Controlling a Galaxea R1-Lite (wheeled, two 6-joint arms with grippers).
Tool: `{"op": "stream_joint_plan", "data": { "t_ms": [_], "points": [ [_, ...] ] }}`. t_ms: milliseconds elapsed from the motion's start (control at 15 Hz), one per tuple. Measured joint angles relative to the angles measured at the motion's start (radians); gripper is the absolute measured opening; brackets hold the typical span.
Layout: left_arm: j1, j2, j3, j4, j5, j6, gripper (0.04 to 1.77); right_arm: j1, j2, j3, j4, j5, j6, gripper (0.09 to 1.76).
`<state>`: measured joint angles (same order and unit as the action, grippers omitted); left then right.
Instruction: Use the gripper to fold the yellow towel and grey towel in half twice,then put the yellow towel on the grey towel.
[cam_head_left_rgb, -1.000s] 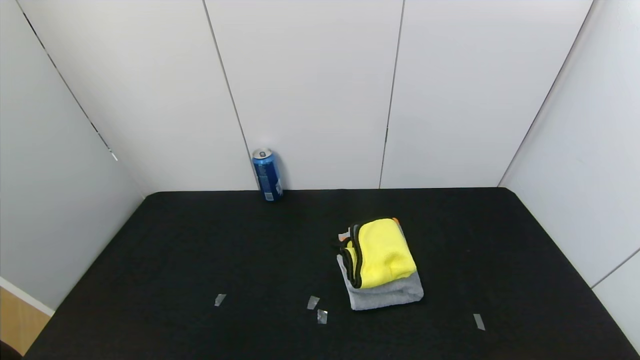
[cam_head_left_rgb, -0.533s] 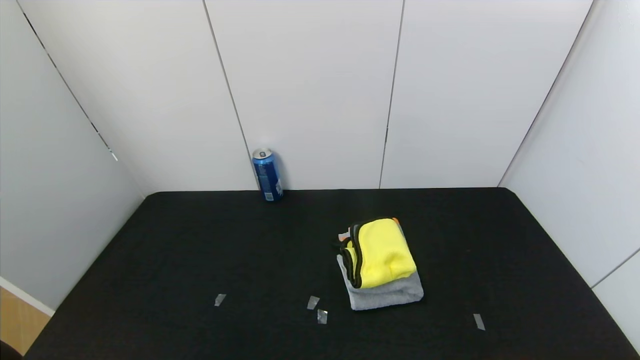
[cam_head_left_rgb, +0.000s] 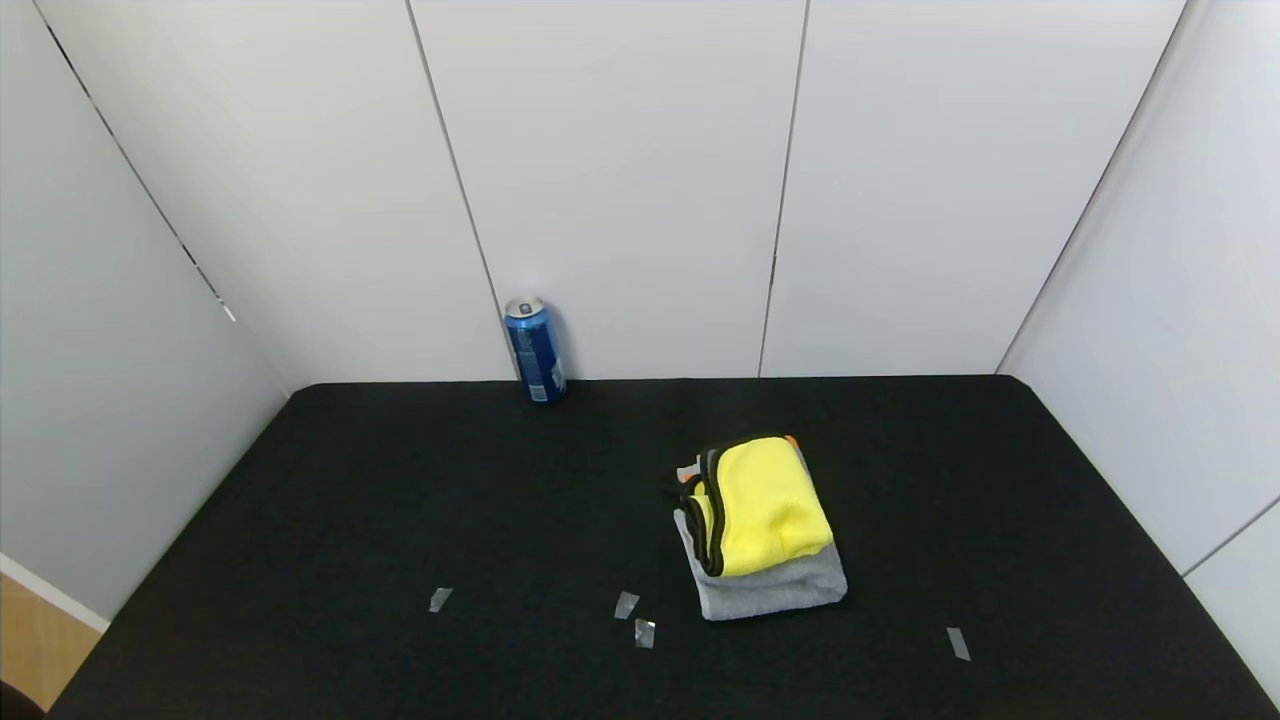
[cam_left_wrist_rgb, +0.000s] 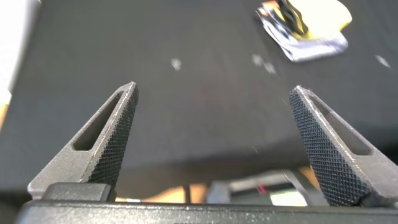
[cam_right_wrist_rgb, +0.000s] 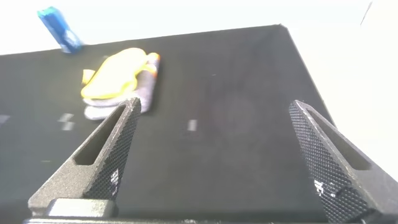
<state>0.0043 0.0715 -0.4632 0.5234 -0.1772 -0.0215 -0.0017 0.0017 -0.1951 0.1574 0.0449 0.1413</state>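
The yellow towel (cam_head_left_rgb: 765, 505) lies folded on top of the folded grey towel (cam_head_left_rgb: 770, 590), right of the middle of the black table (cam_head_left_rgb: 400, 500). Both arms are out of the head view. My left gripper (cam_left_wrist_rgb: 213, 93) hangs open over the table's front edge, nothing between its fingers, and sees the yellow towel (cam_left_wrist_rgb: 320, 15) on the grey towel (cam_left_wrist_rgb: 311, 46) far off. My right gripper (cam_right_wrist_rgb: 213, 109) is also open and empty, pulled back near the front, with the yellow towel (cam_right_wrist_rgb: 115, 74) and grey towel (cam_right_wrist_rgb: 146, 87) well beyond one fingertip.
A blue can (cam_head_left_rgb: 535, 349) stands upright at the back wall, left of centre. Small tape marks (cam_head_left_rgb: 626, 604) lie on the cloth near the front. White walls close the table on three sides.
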Motion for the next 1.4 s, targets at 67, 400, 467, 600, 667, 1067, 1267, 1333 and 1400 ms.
{"op": "stream_joint_plan", "data": {
  "t_ms": [67,400,467,600,667,1067,1267,1333,1400],
  "points": [
    [0.000,-0.018,0.044,-0.051,0.011,0.008,1.72,0.000,-0.001,0.025,-0.035,-0.015,-0.021,1.71],
    [-0.001,-0.068,0.239,-0.300,0.098,0.081,1.72,0.000,-0.002,0.162,-0.234,-0.026,-0.054,1.71],
    [-0.001,-0.070,0.281,-0.349,0.125,0.121,1.72,0.000,-0.002,0.179,-0.232,-0.025,-0.070,1.71],
    [-0.001,-0.071,0.367,-0.459,0.158,0.171,1.72,0.002,-0.002,0.191,-0.221,-0.006,-0.080,1.71],
    [-0.001,-0.071,0.401,-0.492,0.165,0.185,1.72,0.003,-0.002,0.193,-0.223,0.004,-0.082,1.71],
    [-0.001,-0.071,0.449,-0.489,0.136,0.177,1.72,0.007,0.030,0.195,-0.221,0.007,-0.075,1.71],
    [-0.001,-0.071,0.450,-0.487,0.142,0.139,1.72,0.006,0.033,0.195,-0.221,0.005,-0.075,1.71],
    [-0.001,-0.071,0.451,-0.490,0.143,0.135,1.72,0.005,0.024,0.195,-0.220,-0.010,-0.077,1.71],
    [-0.001,-0.071,0.452,-0.497,0.145,0.135,1.72,0.004,0.015,0.194,-0.202,-0.045,-0.087,1.71]
  ]
}}
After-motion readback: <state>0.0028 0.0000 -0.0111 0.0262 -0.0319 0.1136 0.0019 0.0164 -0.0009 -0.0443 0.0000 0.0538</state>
